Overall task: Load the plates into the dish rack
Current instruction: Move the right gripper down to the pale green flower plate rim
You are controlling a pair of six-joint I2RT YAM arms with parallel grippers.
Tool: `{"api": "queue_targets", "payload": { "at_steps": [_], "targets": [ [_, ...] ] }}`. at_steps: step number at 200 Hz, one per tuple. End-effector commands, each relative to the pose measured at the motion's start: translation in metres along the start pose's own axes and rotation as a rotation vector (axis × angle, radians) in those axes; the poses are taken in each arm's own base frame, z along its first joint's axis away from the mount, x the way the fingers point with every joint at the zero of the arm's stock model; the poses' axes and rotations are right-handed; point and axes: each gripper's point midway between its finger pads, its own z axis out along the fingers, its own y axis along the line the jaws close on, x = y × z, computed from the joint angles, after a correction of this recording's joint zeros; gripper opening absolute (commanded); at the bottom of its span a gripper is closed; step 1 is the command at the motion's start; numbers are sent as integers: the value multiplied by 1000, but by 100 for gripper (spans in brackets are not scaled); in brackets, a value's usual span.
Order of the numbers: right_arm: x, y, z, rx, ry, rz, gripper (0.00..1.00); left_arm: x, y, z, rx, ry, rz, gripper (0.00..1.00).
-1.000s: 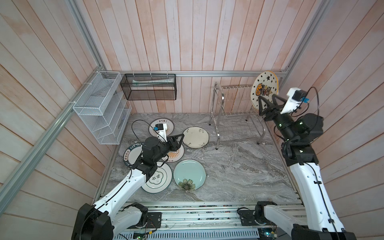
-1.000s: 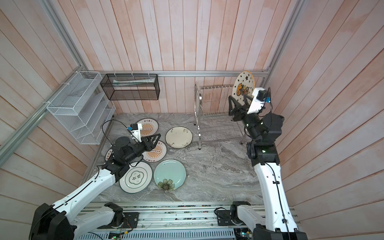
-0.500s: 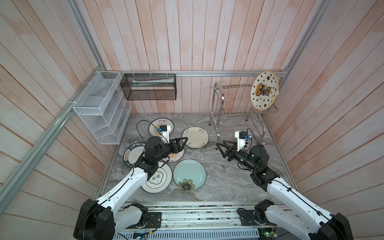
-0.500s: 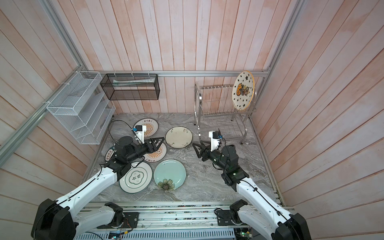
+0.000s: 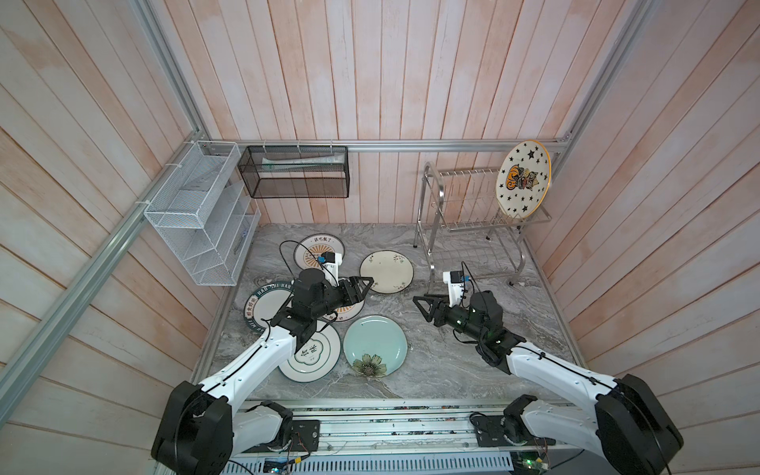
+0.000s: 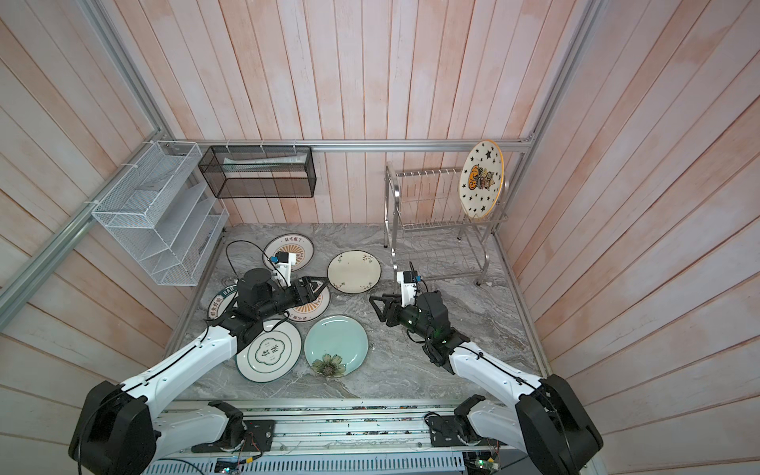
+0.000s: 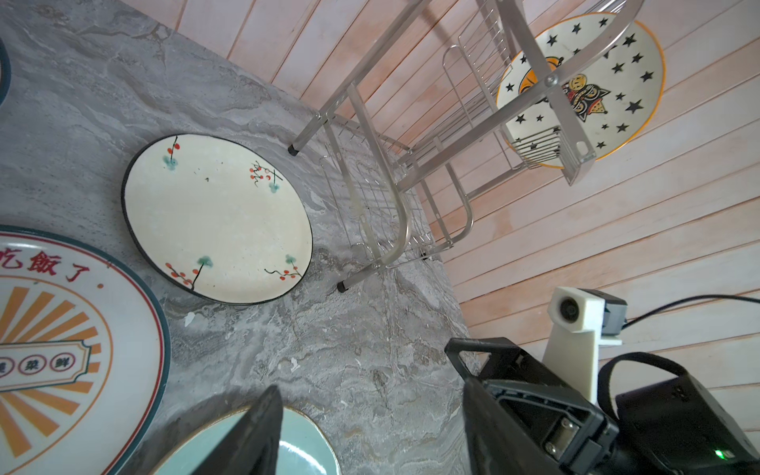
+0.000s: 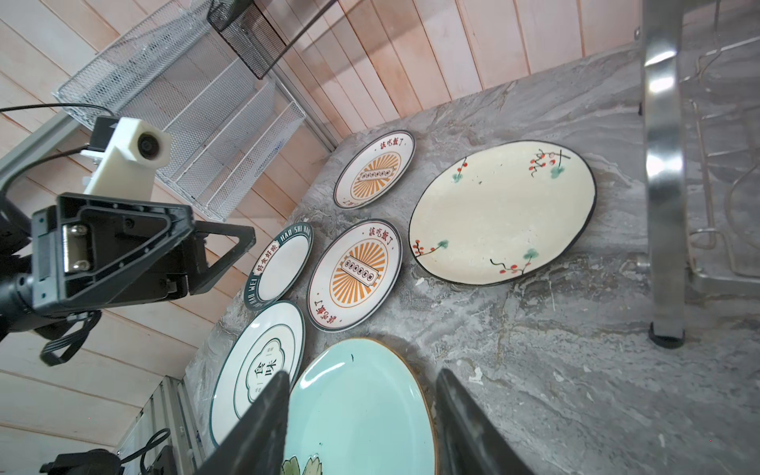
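Note:
The yellow-rimmed star plate (image 5: 523, 180) stands upright in the upper tier of the steel dish rack (image 5: 432, 214). Flat on the marble lie a cream plate (image 5: 386, 271), two orange sunburst plates (image 5: 320, 251) (image 8: 354, 274), a dark-green lettered plate (image 5: 263, 304), a green-ringed white plate (image 5: 312, 353) and a pale-blue flower plate (image 5: 375, 343). My left gripper (image 5: 366, 284) hovers open over the nearer sunburst plate, holding nothing. My right gripper (image 5: 420, 305) hangs open and empty just right of the pale-blue plate (image 8: 362, 415), pointing at its rim.
A white mesh shelf basket (image 5: 197, 214) hangs on the left wall. A black mesh box (image 5: 296, 172) hangs on the back wall. The rack's legs (image 8: 664, 246) stand close beside my right gripper. Bare marble (image 5: 452, 370) lies in front of the rack.
My right arm swung down from the rack, leaving the star plate there, to low over the table, its jaws narrowing a little. My left gripper opened wider and edged right.

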Motion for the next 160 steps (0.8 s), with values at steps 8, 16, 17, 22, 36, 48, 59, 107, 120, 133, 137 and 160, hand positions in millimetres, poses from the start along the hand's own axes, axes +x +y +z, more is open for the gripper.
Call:
{"api": "queue_targets", "payload": {
  "at_steps": [8, 16, 17, 22, 36, 48, 59, 107, 120, 133, 137, 160],
  "targets": [
    [21, -10, 12, 17, 60, 84, 56, 14, 18, -6, -84, 37, -22, 70],
    [29, -13, 16, 24, 87, 105, 55, 20, 28, -7, -119, 47, -37, 70],
    [31, -14, 17, 24, 94, 110, 55, 20, 29, -7, -125, 49, -39, 70],
    [34, -15, 19, 23, 107, 121, 55, 24, 35, -8, -150, 60, -48, 70],
    [50, -17, 26, 13, 171, 157, 54, 34, 56, -8, -246, 90, -70, 70],
    [63, -18, 32, -6, 229, 184, 53, 41, 72, -8, -323, 126, -83, 70],
    [72, -20, 37, -13, 264, 214, 51, 49, 83, -4, -378, 175, -92, 70],
    [104, -26, 41, -18, 371, 299, 48, 69, 102, 11, -432, 281, -129, 68],
    [109, -27, 39, -10, 392, 309, 48, 67, 103, 13, -440, 277, -127, 68],
    [114, -30, 39, 7, 413, 328, 48, 64, 102, 15, -435, 270, -124, 68],
    [117, -29, 38, 5, 422, 330, 48, 62, 101, 16, -432, 267, -123, 68],
    [126, -32, 37, 24, 455, 361, 48, 59, 98, 17, -426, 258, -118, 68]
  ]
}}
